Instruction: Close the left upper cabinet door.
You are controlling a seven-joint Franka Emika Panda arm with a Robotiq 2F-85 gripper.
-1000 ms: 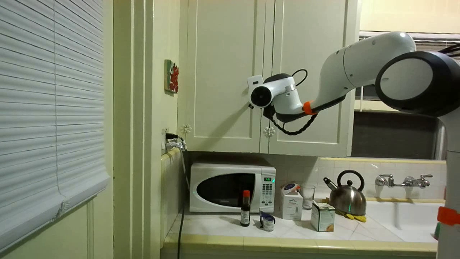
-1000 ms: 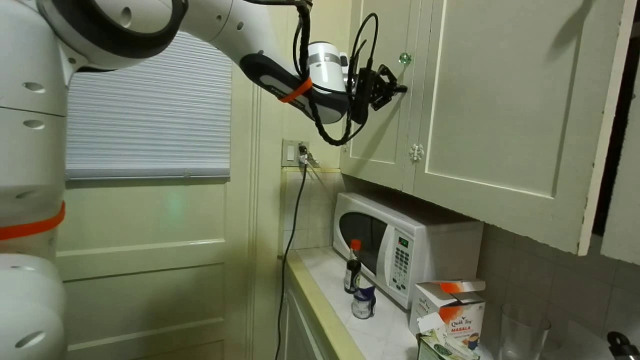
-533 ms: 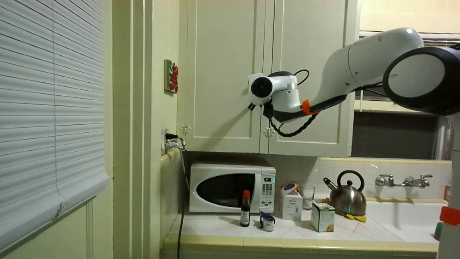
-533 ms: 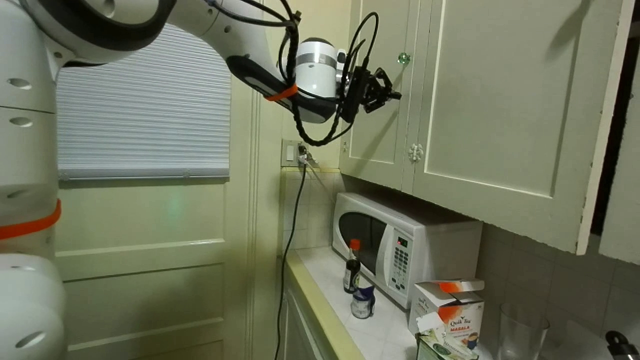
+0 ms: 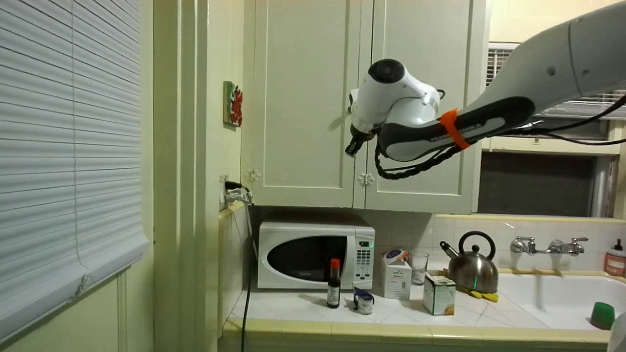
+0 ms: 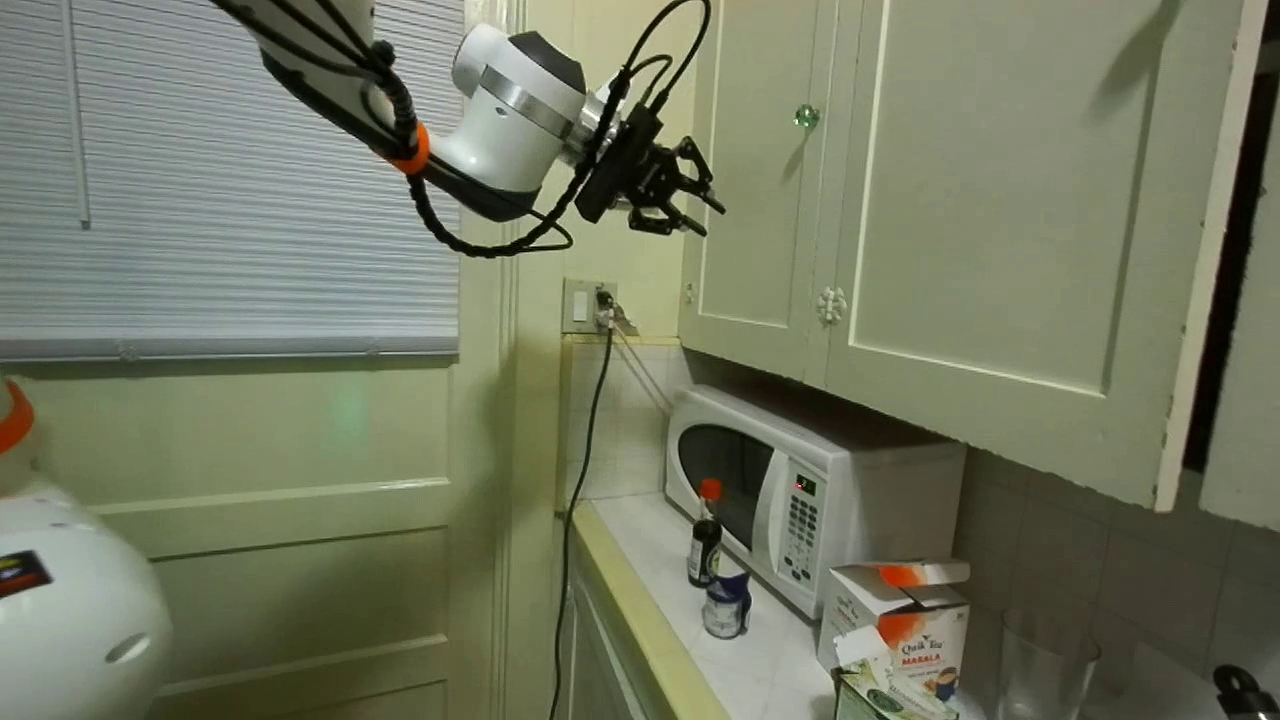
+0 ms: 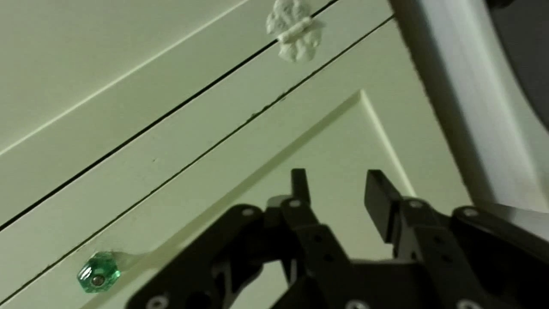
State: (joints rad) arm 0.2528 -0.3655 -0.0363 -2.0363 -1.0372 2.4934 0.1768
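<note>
The left upper cabinet door [image 5: 303,93] is tall and cream with a recessed panel. It looks flush with its frame in both exterior views, also here [image 6: 755,240]. A green glass knob [image 6: 807,116] sits near its right edge; the knob also shows in the wrist view [image 7: 98,274]. My gripper [image 6: 712,218] is in front of the door, apart from it and lower than the knob. In the wrist view its fingers [image 7: 337,174] are spread with nothing between them, and the door's lower panel corner [image 7: 343,141] lies behind them. In an exterior view the arm hides part of the door's right edge.
The right-hand cream door [image 6: 1010,200] adjoins, with a white hinge [image 6: 831,305] between. Below are the microwave [image 5: 318,227], a red-capped bottle [image 5: 333,288], a small can [image 5: 364,305], tea boxes [image 5: 438,296], a glass [image 5: 419,269] and a kettle [image 5: 473,269]. A side wall stands left.
My gripper has pulled back from the door, away from the knob, and tilted downward. Its fingers, which looked together near the door before, are now spread. The door looks unmoved.
</note>
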